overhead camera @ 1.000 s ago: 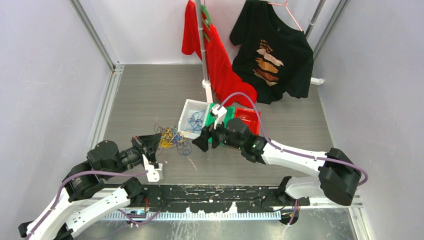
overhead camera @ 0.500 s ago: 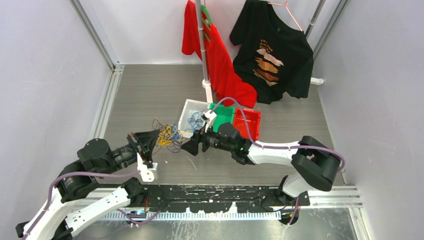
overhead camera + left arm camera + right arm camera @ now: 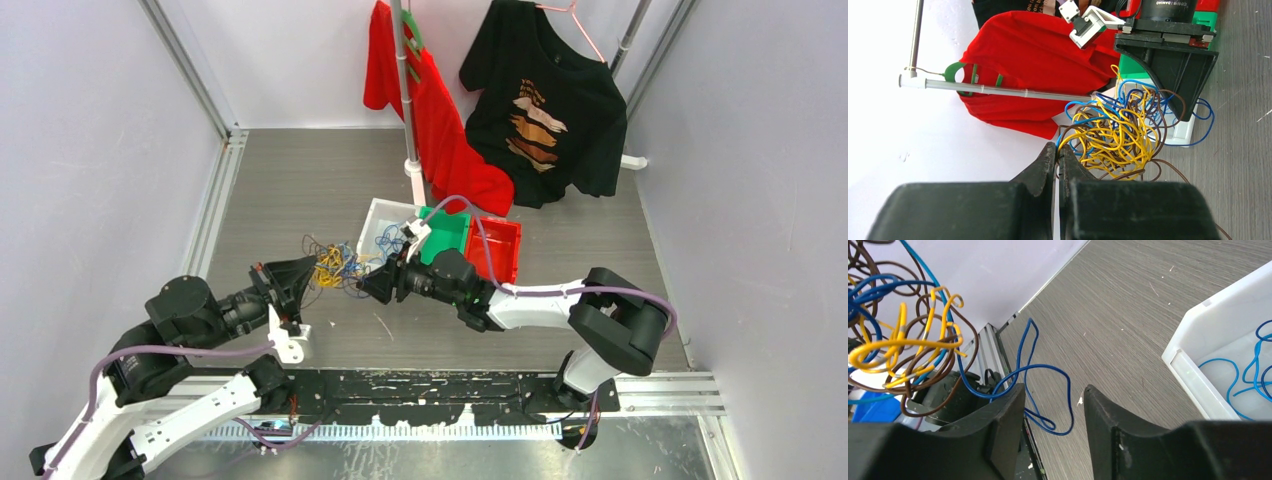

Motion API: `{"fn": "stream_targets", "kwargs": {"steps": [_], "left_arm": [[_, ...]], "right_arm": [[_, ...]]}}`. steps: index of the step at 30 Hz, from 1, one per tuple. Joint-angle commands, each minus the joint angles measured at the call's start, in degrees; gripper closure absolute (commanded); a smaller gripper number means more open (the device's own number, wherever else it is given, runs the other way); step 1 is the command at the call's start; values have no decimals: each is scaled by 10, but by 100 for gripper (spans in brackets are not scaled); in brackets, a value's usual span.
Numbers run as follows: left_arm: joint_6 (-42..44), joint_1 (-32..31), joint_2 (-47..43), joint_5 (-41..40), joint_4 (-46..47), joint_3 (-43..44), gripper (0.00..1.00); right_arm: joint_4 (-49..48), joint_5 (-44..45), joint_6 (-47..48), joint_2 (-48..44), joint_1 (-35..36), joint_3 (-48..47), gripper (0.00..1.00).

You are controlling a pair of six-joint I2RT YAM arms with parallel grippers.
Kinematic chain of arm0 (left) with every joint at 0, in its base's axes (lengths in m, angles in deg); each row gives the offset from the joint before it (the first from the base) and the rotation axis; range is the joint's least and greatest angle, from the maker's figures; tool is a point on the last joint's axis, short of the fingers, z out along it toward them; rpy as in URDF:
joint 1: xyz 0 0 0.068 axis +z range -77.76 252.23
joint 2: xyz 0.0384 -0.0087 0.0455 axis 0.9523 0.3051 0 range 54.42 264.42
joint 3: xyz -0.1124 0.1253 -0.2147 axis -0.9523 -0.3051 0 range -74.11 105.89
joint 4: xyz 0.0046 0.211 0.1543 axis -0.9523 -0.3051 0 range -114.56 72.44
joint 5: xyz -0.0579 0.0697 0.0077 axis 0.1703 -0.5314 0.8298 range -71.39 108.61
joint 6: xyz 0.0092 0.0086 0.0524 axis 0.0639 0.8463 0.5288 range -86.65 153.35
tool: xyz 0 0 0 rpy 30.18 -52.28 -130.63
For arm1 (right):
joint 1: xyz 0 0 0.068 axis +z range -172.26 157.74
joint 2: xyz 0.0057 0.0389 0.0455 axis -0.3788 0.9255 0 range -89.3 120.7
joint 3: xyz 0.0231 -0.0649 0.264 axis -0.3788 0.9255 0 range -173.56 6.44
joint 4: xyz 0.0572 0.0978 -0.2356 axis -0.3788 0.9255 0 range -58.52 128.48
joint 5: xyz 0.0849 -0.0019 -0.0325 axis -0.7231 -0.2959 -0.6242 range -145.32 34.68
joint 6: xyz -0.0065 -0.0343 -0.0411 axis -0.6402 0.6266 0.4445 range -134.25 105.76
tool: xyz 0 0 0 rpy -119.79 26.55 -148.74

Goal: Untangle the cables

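Tangle of cables [image 3: 335, 266] [image 3: 1118, 132] [image 3: 903, 355]: thin wires in yellow, blue and dark brown, knotted into one loose ball; yellow densest at the core, brown and blue loops sticking out round the edge; grey bands along some yellow strands in the right wrist view. Sits between the two arms, just left of the bins, over the grey wood-grain table [image 3: 300, 190]; whether the lowest loops touch the surface, cannot tell.

Left gripper [image 3: 300, 272] [image 3: 1057, 150]: pinched fully closed, tips at the near edge of the tangle, strands caught right at the tips. Right gripper [image 3: 370, 285] [image 3: 1054, 388]: fingers partway apart, nothing clamped, nose up against the far side of the tangle; one blue loop [image 3: 1048, 375] trailing out of the ball and dropping into the gap between the fingers; contact with either finger not clear.

Three small bins side by side just beyond the right gripper. White bin [image 3: 378, 220] [image 3: 1198, 355]: nearest the tangle, several loose blue wires [image 3: 390, 240] [image 3: 1243, 375] lying curled on its floor. Green bin [image 3: 450, 228]: next along, partly hidden behind the right wrist, contents not visible. Red bin [image 3: 500, 245]: last in the row, touching the green one; contents not discernible from above.
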Motion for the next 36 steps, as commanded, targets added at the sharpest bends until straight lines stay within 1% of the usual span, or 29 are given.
{"fn": "stream_targets", "kwargs": {"steps": [1,3,6,11,12,14,15,18,20,23,25,27,28,31,34,36], "left_arm": [[2,-1,10,4,46,31,100],[2,-1,12,3,50,36,100],[1,-1,15,2,53,44,100],[5,-1,15,-3,49,54,100],[6,0,15,-4,48,56,100],[8,-1,15,-6,47,58,100],[7,-1,14,-6,47,58,100],[8,0,15,-6,46,59,100],[8,-1,16,-5,46,60,100],[7,0,17,-5,45,63,100],[6,-1,18,-7,45,66,100],[5,-1,20,-9,42,71,100],[4,-1,20,-11,41,74,100],[9,-1,21,-14,35,82,100],[19,-1,20,-23,20,88,100],[32,0,16,-31,6,82,100]], "right_arm": [[-52,21,-21,-1,3,-12,48],[-65,18,-28,6,5,-8,43],[-84,30,-32,9,9,-1,41],[-155,60,-63,11,10,28,46],[-184,65,-74,12,10,39,46],[-248,70,-95,16,9,60,43],[-265,68,-102,19,9,64,43],[-270,62,-118,24,9,62,46],[-274,58,-123,27,10,61,51],[-275,59,-126,29,10,56,63],[-276,55,-126,30,10,50,78],[-266,52,-118,26,9,46,96],[-254,55,-111,19,9,46,99],[-185,79,-72,-21,7,49,99],[-93,139,-30,-81,4,50,99],[-23,182,-7,-139,-3,54,99]]}}
